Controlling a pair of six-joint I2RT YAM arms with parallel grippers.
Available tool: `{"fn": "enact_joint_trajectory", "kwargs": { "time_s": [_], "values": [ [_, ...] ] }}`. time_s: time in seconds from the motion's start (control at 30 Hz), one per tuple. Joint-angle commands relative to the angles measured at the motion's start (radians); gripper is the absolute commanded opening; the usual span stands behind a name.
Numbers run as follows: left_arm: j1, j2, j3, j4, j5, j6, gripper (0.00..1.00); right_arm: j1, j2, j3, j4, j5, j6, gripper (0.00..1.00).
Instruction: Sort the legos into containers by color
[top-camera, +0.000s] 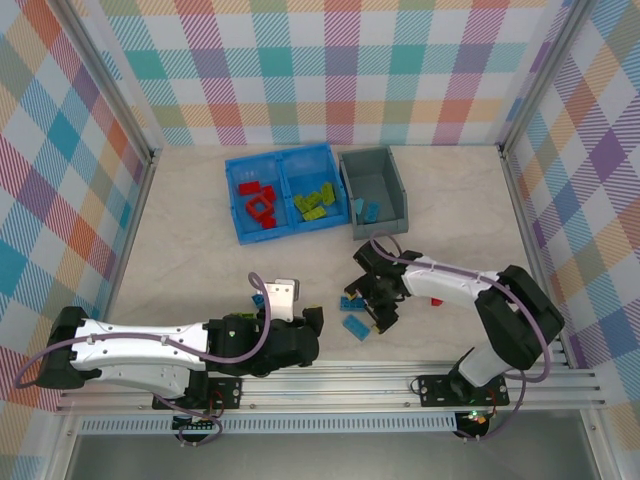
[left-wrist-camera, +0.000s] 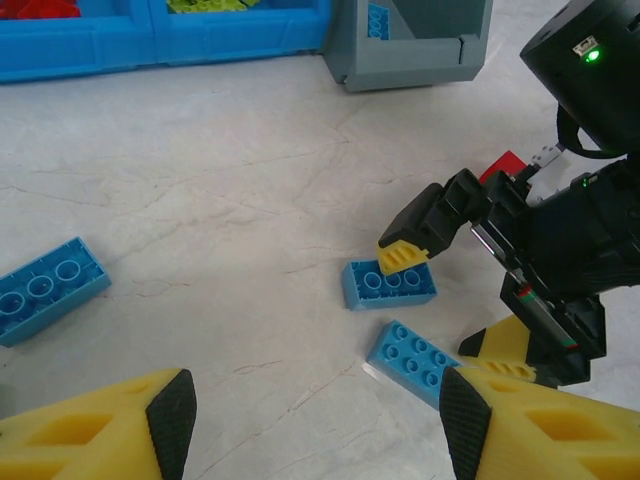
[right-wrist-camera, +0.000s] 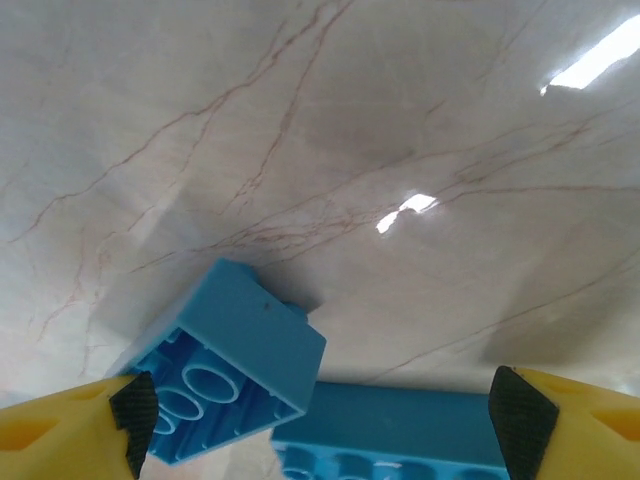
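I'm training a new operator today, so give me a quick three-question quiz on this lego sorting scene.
1. True or false: the left claw holds a brick.
2. Which colour lies in the right compartment of the blue bin? A red, B lime green, C blue.
3. What colour are the bricks between the jaws of the right claw?
Key: 1 false; 2 B; 3 blue.
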Motion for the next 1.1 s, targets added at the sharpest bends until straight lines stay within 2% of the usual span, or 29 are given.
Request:
{"fn": "enact_joint_trajectory", "kwargs": {
  "time_s": [0.0,0.17,0.4,0.5,0.73,0.93,1.07],
  "values": [
    [-0.016,-0.011,0.014,-0.040,-0.048,-0.020,0.67,0.001,0.019,0.051,0.026,0.008,0.099,0.88],
    [-0.017,-0.015,0.013,-0.047,-0.052,-0.020,0.67,0.002,0.045,0.083,0.024,0.004,0.092,0.86],
    [-0.017,-0.017,0.007,-0.042,-0.055,-0.027,0.67,0.002,0.064,0.075,0.053,0.012,0.163,0.83],
    [-0.017,-0.020,0.008,-0.044,-0.057,-0.026,0.67,0.002,0.090,0.079,0.071,0.007,0.199,0.78],
    [-0.018,-0.042,0.002,-0.043,-0.054,-0.014,0.67,0.002,0.138,0.105,0.073,0.018,0.240,0.63],
    [-0.019,-0.078,-0.023,0.023,-0.037,0.048,0.68,0.002,0.161,0.121,0.084,0.033,0.231,0.44],
    [-0.019,-0.112,-0.042,0.076,-0.019,0.093,0.73,0.003,0.111,0.128,0.070,0.099,0.170,0.31]
  ]
}}
